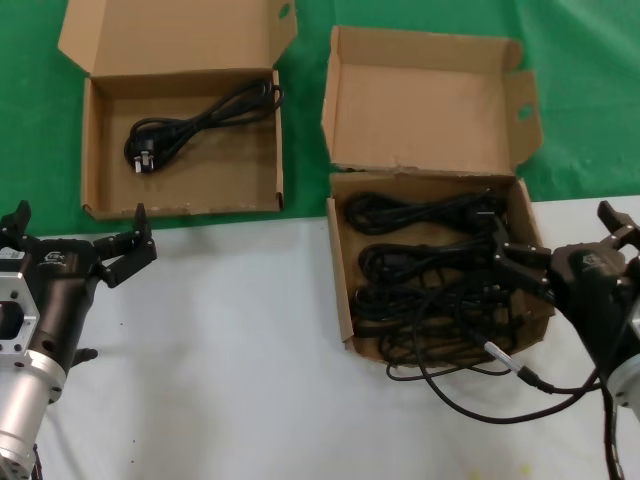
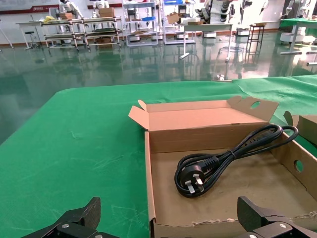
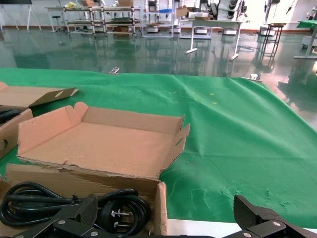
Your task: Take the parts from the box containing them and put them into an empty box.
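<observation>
One cable (image 1: 195, 125) already lies in the neat box (image 1: 182, 206) at eleven o'clock in the head view — a start, no more. The ragged box (image 1: 340, 290) at three o'clock still holds a tangle of cables (image 1: 430, 275). The right gripper (image 1: 520, 262) hangs at that box's right edge, claws spread, holding nothing; the left gripper (image 1: 75, 240) waits at nine o'clock — also spread.

Ragged carton (image 1: 345, 290) heaped with coiled black cables (image 1: 430, 270), neat carton (image 1: 95, 150) holding one cable (image 1: 195, 125)
</observation>
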### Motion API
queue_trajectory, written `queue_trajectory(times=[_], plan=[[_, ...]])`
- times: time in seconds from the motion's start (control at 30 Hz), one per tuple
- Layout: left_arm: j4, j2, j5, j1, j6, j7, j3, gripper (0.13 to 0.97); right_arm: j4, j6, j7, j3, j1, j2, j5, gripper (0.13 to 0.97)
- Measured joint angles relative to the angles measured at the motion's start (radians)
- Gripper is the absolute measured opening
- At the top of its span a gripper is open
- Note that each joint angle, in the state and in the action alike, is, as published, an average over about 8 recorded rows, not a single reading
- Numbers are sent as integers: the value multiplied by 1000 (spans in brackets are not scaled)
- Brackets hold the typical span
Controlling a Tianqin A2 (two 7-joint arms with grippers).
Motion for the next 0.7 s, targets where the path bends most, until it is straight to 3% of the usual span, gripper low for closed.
queue_trajectory(times=[0.7], plan=[[0, 0, 0, 0, 0, 0, 0, 966, 0, 0, 0, 0, 0, 0, 0, 966]])
